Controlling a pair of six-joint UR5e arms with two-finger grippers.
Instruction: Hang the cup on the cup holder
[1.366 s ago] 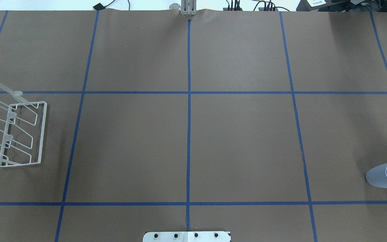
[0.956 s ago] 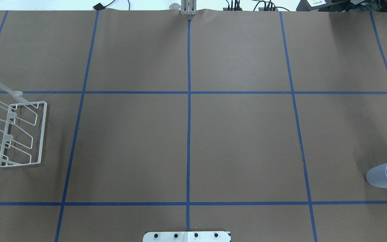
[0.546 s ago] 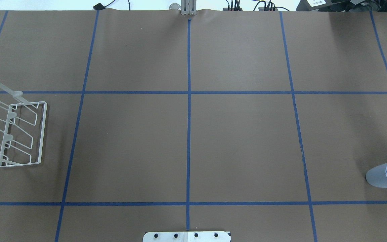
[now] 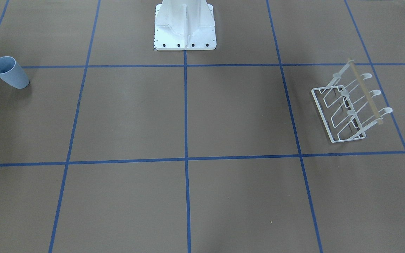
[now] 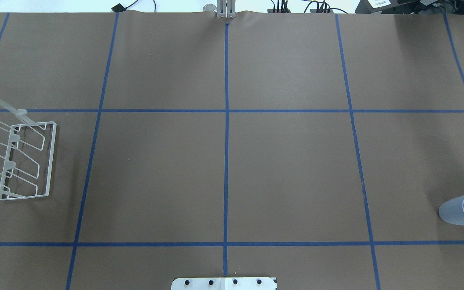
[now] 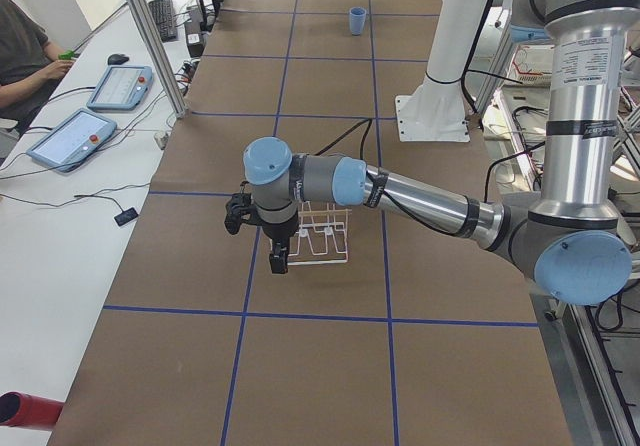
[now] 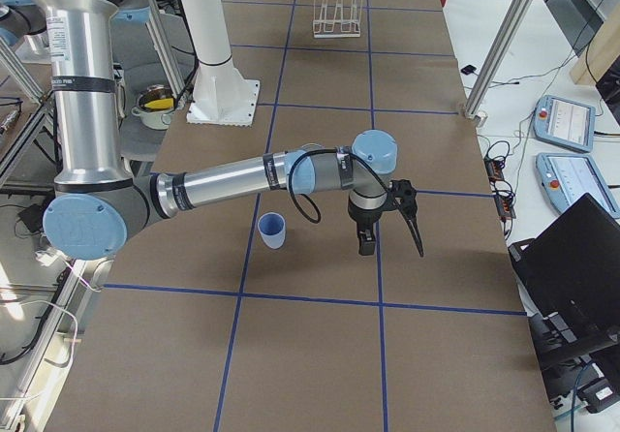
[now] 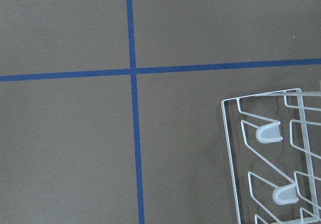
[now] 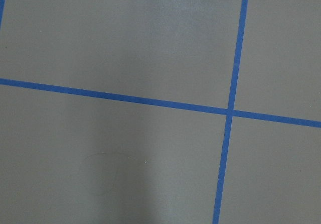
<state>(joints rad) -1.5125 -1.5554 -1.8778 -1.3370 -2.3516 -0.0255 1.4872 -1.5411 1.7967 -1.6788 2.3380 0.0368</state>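
The cup (image 7: 272, 230) stands near your right gripper (image 7: 391, 245), untouched; its fingers are spread.

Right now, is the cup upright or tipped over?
Upright: in the right side view the cup stands on its narrow base, open rim on top.

Overhead and front-facing cameras look down from opposite sides, sharing the white wire rack (image 5: 13, 138) and blue-grey plastic tumbler (image 5: 457, 210); wrist cameras look down at close range.
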